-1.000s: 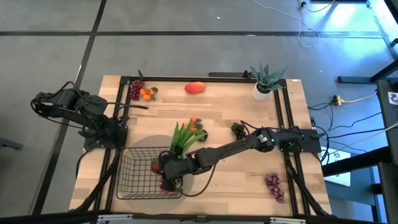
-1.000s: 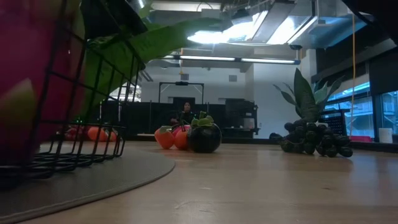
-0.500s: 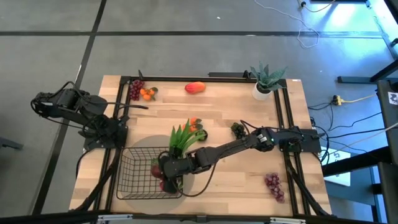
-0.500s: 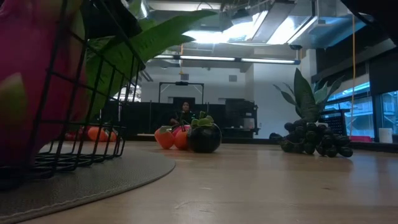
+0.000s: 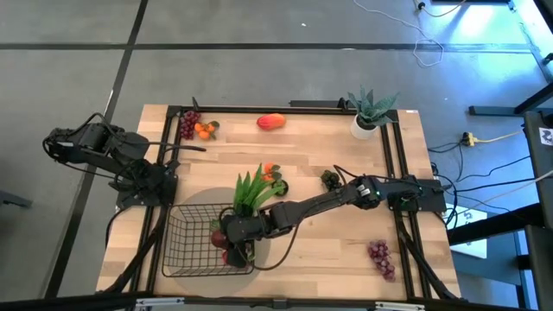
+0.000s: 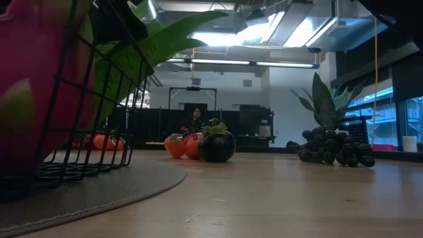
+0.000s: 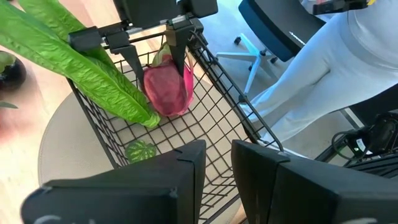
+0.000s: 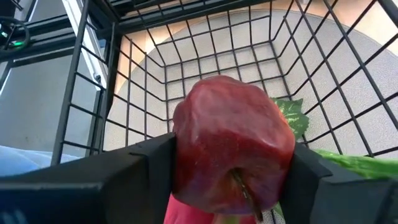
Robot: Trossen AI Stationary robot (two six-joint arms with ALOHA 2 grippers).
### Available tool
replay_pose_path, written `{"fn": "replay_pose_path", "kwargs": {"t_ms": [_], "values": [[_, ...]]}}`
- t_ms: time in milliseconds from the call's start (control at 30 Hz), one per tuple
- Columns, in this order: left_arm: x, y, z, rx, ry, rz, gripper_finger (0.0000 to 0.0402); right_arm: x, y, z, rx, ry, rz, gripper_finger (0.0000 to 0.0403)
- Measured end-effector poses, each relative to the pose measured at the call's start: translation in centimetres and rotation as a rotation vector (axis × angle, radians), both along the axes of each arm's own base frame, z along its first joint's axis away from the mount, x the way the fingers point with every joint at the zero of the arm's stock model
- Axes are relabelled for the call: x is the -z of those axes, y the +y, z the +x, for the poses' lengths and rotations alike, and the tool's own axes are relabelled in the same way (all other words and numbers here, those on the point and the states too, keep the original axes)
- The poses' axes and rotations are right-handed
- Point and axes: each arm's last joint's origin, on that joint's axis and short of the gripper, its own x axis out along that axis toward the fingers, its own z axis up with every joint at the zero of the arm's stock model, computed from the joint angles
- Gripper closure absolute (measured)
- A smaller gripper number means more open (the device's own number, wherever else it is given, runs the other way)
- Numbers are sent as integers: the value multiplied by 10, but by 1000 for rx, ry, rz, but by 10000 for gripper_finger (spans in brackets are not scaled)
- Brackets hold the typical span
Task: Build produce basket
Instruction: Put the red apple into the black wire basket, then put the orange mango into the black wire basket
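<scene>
The black wire basket (image 5: 183, 246) stands on a round grey mat at the table's near left. My right gripper (image 5: 223, 238) reaches into it from the right and is shut on a dark red round fruit (image 8: 230, 137). A pink dragon fruit (image 5: 228, 256) lies in the basket right beside that fruit. Long green leafy stalks (image 5: 251, 190) lean over the basket's far right rim. My left gripper (image 7: 217, 168) waits above the table's left edge with a narrow gap between its fingers and nothing in it. My right gripper pinches the dark red fruit by two opposite sides (image 8: 181, 149), one finger on each. The fingers slant down into the basket from the table's right. The fruit's stem end (image 8: 239, 183) faces back toward the wrist. Whether the fruit rests on the dragon fruit, I cannot tell.
A mango (image 5: 271, 122), red grapes with small oranges (image 5: 195, 129) and a potted plant (image 5: 370, 112) stand along the far edge. Dark grapes (image 5: 331, 180) and small fruits (image 6: 201, 145) lie mid-table; purple grapes (image 5: 380, 257) lie near right. A person stands beyond the near edge (image 7: 323, 81).
My right gripper has turned a little inside the basket while staying in place, the red fruit between its fingers. The leafy stalks have swung slightly toward the table's left.
</scene>
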Motion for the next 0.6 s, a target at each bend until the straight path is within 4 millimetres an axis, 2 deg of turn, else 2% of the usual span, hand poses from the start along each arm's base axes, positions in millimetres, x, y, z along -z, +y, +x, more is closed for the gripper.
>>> {"fn": "replay_pose_path", "kwargs": {"t_ms": [333, 600], "values": [[0, 0, 0, 2, -1, 2, 335, 0, -7, 2, 29, 4, 14, 98], [0, 0, 0, 2, -2, 1, 335, -2, -7, 4, -4, -27, -19, 80]]}}
